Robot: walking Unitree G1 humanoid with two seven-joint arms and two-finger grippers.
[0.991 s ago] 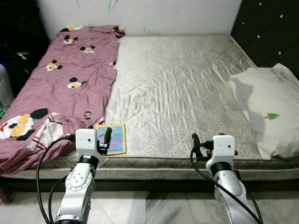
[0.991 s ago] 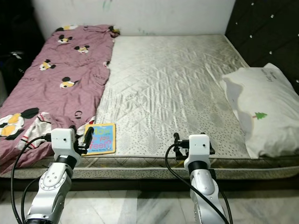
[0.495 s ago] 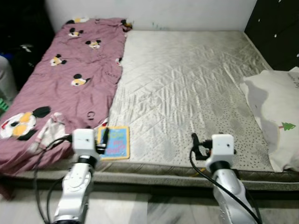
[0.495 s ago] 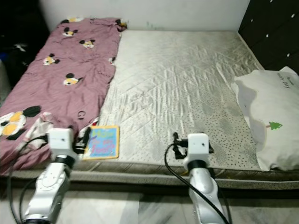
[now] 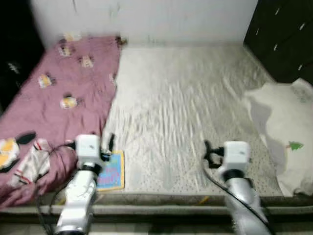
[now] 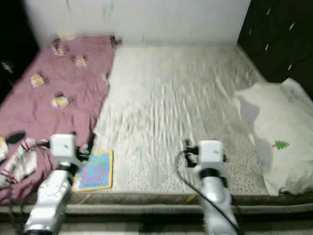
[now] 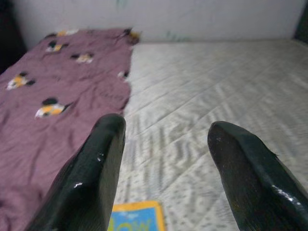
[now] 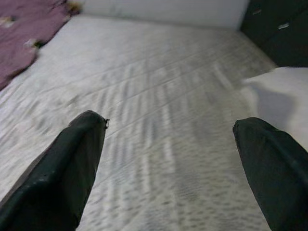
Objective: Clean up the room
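Note:
A bare grey mattress (image 5: 186,98) lies before me. Its left side is covered by a crumpled purple cartoon-mouse blanket (image 5: 54,93). A colourful children's book (image 5: 111,171) lies flat near the mattress's front edge, just right of the blanket. A white pillow (image 5: 286,127) with a small green tree print rests on the right side. My left gripper (image 7: 166,159) is held over the front edge just above the book (image 7: 137,219), open and empty. My right gripper (image 8: 173,168) hovers over the bare mattress (image 8: 159,96) at the front centre-right, open and empty.
A white wall (image 5: 146,19) runs behind the bed. A dark padded panel (image 5: 283,39) stands at the right. The area left of the bed is dark. A strip of pale floor shows below the mattress edge (image 5: 161,208).
The whole picture has shifted and blurred, so my head camera has moved, drawing closer to the bed. Both arms have moved along at the same height, fingers spread.

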